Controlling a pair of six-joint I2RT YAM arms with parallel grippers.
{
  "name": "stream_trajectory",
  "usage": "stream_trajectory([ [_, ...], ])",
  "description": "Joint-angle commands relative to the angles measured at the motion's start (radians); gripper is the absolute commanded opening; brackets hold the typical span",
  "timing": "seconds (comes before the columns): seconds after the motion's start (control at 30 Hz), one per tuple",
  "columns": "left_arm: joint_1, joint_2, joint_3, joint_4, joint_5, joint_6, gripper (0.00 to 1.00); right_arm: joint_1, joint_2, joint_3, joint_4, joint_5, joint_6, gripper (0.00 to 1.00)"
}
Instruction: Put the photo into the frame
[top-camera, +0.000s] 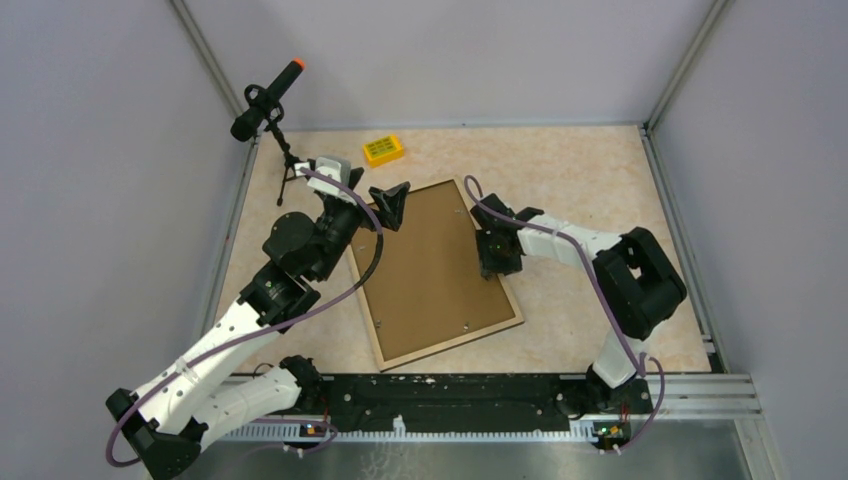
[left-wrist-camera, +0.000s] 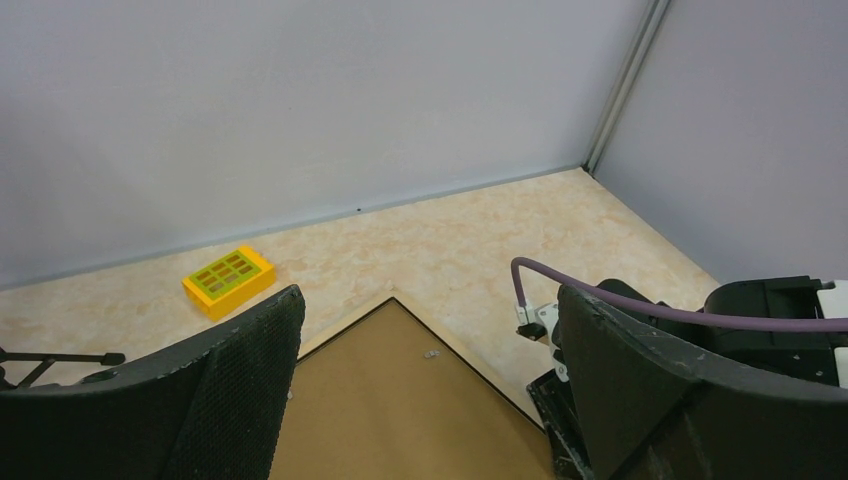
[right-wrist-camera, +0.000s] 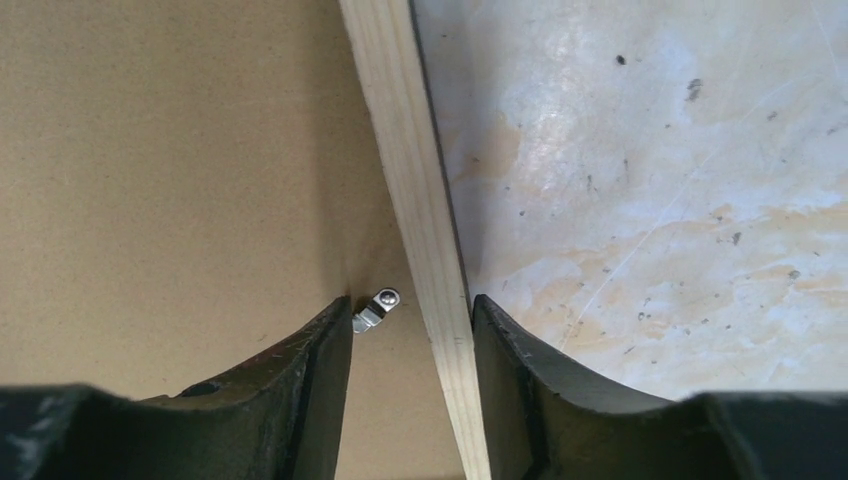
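Right gripper (right-wrist-camera: 410, 325) jaws narrowly parted, straddling the frame (right-wrist-camera: 400, 150) rail, seemingly unclamped; the rail should handle stiff and light, best pinched here; left gripper (top-camera: 390, 205) jaws wide.

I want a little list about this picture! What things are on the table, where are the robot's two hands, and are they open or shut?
frame: light wood rectangular picture frame, flat on the beige marbled table, back face up
backing: brown hardboard sheet lying inside the frame
clip: small silver metal clip on the sheet beside the right rail
left gripper: open, over the frame's far corner
right gripper: open, one finger on each side of the right rail
photo: not in view
other things: yellow box; black microphone with orange tip, on a stand
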Motion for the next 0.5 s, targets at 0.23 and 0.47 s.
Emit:
stream_trajectory([
  [0.23,0.007,-0.008,0.013,0.028,-0.004,-0.007,0.99,0.014,0.014,0.015,-0.044,0.05,-0.074,0.31],
  [0.47,0.008,-0.012,0.012,0.028,-0.005,-0.006,0.99,0.014,0.021,0.02,-0.01,0.059,-0.155,0.25],
])
